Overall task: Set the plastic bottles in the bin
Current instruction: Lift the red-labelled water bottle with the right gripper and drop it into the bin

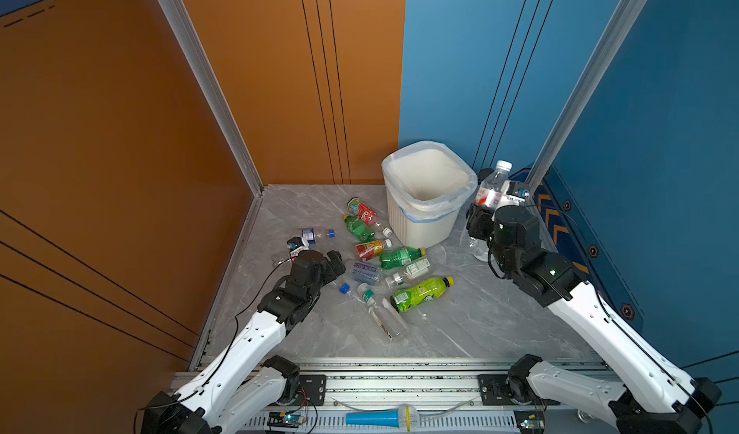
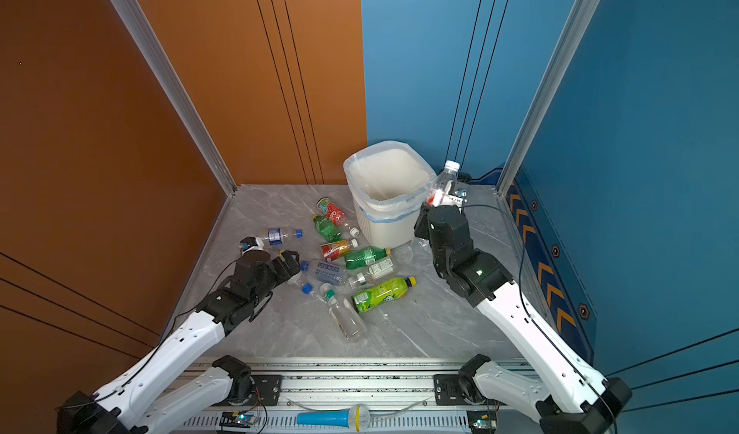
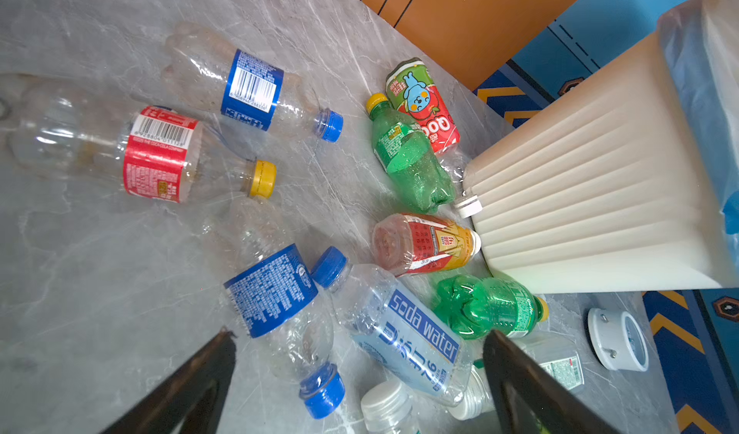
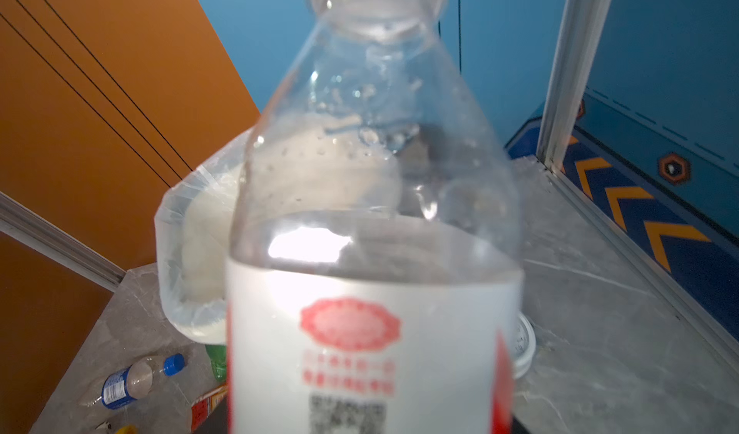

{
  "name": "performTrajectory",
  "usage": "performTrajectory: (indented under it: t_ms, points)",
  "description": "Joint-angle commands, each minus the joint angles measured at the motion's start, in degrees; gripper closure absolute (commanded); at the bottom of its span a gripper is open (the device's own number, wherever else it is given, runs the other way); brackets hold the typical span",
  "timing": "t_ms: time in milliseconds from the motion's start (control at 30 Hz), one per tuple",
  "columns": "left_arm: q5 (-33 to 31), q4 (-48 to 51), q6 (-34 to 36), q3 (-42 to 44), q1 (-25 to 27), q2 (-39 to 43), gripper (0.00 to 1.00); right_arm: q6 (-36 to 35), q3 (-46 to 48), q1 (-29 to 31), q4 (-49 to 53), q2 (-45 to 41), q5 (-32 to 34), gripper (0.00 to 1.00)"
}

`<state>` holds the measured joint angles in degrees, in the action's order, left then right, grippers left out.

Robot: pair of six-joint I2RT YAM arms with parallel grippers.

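White bin (image 1: 420,228): stands near the back edge of the table (image 1: 480,324), a bit right of the middle. No bottle shows inside it.
Clear bottle (image 1: 492,184): up in the air and standing straight, with a white cap and a red and white label. It is just beside the bin's right side, toward the back right corner, not over the opening.
Right gripper (image 1: 494,202): closed around the clear bottle, low on its body.
Left gripper (image 3: 360,334): jaws wide apart, holding nothing, low over the pile.
Other bottles (image 1: 400,258): about ten lie on their sides in the middle of the table, in front of the bin and to its left.
What could go wrong: I think a drop now would miss, because the bottle is beside the bin. Moving across too low could bump the rim, push the bin or snag the bag. The plastic is smooth, so the bottle could slip or tip in the grip.
Left side worry: the bottles touch each other, so grabbing one could roll the others away.
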<state>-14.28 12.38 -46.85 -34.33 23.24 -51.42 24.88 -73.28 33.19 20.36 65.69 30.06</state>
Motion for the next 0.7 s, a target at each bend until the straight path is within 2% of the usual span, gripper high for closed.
performTrajectory:
  t_ms: [0, 67, 333, 667]
  points:
    - [1.1, 2.1, -1.7, 1.9, -0.5, 2.0, 0.02, -8.7, -8.7, -2.6, -7.0, 7.9, -3.4, 0.43]
    - [1.1, 2.6, -2.3, 2.7, -0.6, 3.0, 0.02, -9.5, -14.0, -4.4, -8.1, 13.2, -6.5, 0.43]
    - [0.3, 5.7, -4.2, 5.1, -1.3, 8.5, 0.02, -14.8, -33.6, -8.0, -10.1, 31.0, -9.5, 0.42]
    - [0.3, 7.3, -5.2, 5.8, -2.3, 11.0, 0.02, -16.6, -40.4, -11.0, -10.0, 41.2, -11.1, 0.42]
